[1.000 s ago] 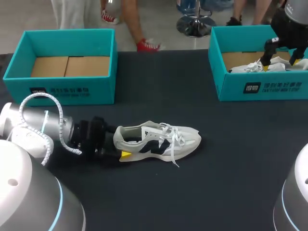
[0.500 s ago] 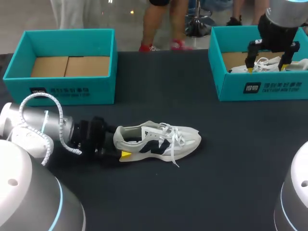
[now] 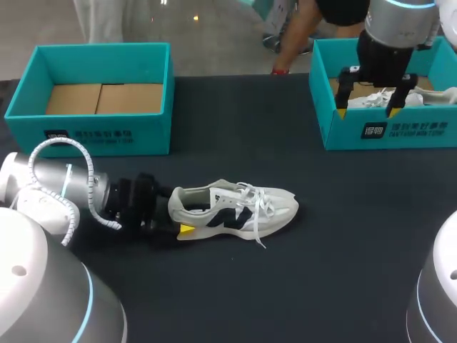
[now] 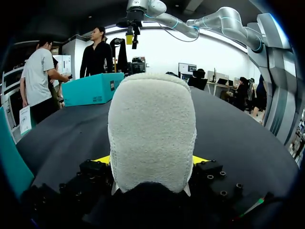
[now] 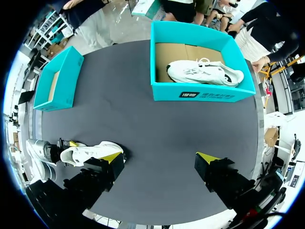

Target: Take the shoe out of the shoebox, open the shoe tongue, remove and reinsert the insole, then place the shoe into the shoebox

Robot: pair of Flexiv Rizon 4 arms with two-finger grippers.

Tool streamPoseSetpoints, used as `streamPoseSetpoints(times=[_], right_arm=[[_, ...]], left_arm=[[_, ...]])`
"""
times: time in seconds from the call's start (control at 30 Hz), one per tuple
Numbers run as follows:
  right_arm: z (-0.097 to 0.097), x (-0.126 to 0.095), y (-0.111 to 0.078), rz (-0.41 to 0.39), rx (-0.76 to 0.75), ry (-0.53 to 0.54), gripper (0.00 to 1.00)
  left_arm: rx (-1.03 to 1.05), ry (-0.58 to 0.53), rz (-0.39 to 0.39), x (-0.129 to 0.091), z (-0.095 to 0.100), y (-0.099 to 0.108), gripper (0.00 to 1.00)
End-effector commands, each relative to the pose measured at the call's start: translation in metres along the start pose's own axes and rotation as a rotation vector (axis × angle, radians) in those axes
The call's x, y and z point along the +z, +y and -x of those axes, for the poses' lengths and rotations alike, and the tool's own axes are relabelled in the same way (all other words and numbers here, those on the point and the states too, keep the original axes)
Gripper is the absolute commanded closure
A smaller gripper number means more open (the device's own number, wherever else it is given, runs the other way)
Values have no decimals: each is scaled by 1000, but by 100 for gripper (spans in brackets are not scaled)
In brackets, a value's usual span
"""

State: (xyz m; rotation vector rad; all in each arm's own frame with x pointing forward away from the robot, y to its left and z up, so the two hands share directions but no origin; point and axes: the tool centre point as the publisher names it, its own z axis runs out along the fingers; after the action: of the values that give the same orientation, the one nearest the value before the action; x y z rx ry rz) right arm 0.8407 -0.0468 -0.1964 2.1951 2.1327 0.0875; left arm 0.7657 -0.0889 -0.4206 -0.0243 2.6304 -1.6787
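Clamped at the heel between the yellow tips of the left gripper (image 3: pixel 177 220): a white sneaker with dark side marks (image 3: pixel 235 211), upright on its sole on the black table (image 3: pixel 335 257), toe pointing away from that arm. Hanging above the right-hand teal shoebox (image 3: pixel 371 132): the right gripper (image 3: pixel 366 111), jaws spread wide, nothing between them. Inside that box, a second white sneaker (image 5: pixel 205 72) on the cardboard floor. At the far left, another teal shoebox (image 3: pixel 89 132), well apart from the held shoe.
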Motion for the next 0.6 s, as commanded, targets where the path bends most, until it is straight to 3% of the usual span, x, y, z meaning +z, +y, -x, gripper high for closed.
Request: streamPoseSetpoints(times=[0.03, 0.6], right_arm=[[-1, 1, 2, -4, 0, -1, 0], [-5, -1, 0, -8, -5, -32, 0]], left_arm=[[0, -1, 5, 1, 1, 1, 100], [0, -1, 5, 1, 1, 1, 100]])
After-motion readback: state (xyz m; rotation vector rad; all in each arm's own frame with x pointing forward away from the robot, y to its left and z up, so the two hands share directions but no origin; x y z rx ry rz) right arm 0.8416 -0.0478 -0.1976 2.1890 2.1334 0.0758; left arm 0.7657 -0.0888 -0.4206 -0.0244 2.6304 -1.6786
